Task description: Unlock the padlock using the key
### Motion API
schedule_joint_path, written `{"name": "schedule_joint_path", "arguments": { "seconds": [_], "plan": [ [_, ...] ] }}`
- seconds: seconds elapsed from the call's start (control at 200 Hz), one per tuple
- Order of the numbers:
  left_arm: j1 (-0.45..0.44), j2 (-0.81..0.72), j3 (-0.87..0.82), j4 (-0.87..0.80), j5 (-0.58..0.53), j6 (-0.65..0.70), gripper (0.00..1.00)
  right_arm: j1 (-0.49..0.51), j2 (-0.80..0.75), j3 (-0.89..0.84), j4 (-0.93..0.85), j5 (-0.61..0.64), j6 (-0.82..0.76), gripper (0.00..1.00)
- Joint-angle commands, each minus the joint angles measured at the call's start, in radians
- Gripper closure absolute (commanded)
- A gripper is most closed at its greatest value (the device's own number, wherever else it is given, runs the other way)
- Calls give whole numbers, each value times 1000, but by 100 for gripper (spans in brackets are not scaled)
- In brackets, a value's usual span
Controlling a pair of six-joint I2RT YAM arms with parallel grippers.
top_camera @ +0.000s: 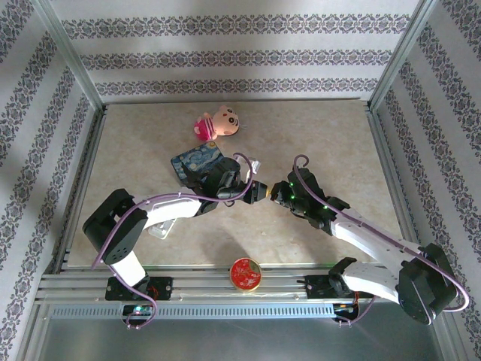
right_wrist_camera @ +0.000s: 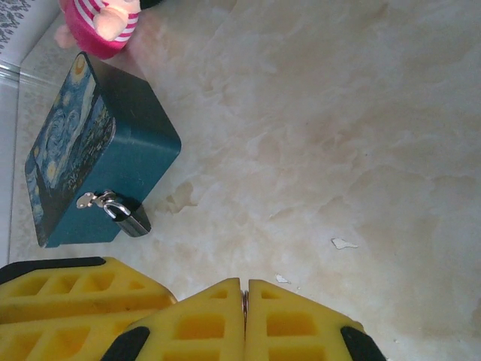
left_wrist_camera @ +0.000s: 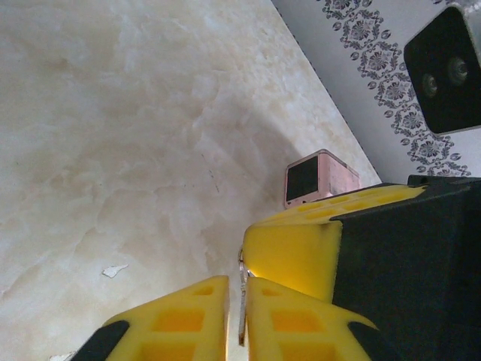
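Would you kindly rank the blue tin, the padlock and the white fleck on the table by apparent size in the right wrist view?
1. blue tin
2. padlock, hanging on the tin
3. white fleck
The gaps are wide, so nearness to the camera leaves no doubt.

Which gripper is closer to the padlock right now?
Left. The left gripper sits beside the blue tin, well past the padlock hanging on it. The right gripper meets it tip to tip from the side away from the tin.
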Motion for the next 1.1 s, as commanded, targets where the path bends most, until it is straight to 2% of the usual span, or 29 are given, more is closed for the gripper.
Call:
{"name": "schedule_joint_path", "arguments": {
  "seconds": [0.0,0.085,0.335,0.47,0.62,0.74,0.854,0.944,1.094],
  "plan": [
    [-15,17,24,32,-1,2,92,-5,-22,-16,16,-2,10,100],
    [-14,16,22,32,-5,2,100,-6,-27,-18,15,-3,12,100],
    [-13,-43,-6,18,-63,57,100,-12,-82,-54,16,5,-1,100],
    [-5,-104,-7,-45,-84,158,100,-21,-124,-70,19,-3,-34,81],
    [4,-183,7,-158,-96,307,100,-40,-161,-73,9,-32,-81,68],
    [11,-254,27,-266,-108,431,100,-53,-181,-58,16,-112,-179,60],
    [19,-315,41,-349,-52,542,100,-52,-210,-44,78,-278,-323,49],
    [28,-352,45,-395,-9,606,100,-48,-238,-31,103,-388,-419,48],
    [52,-410,26,-399,96,657,100,-50,-277,-28,132,-477,-485,48]
  ]
}}
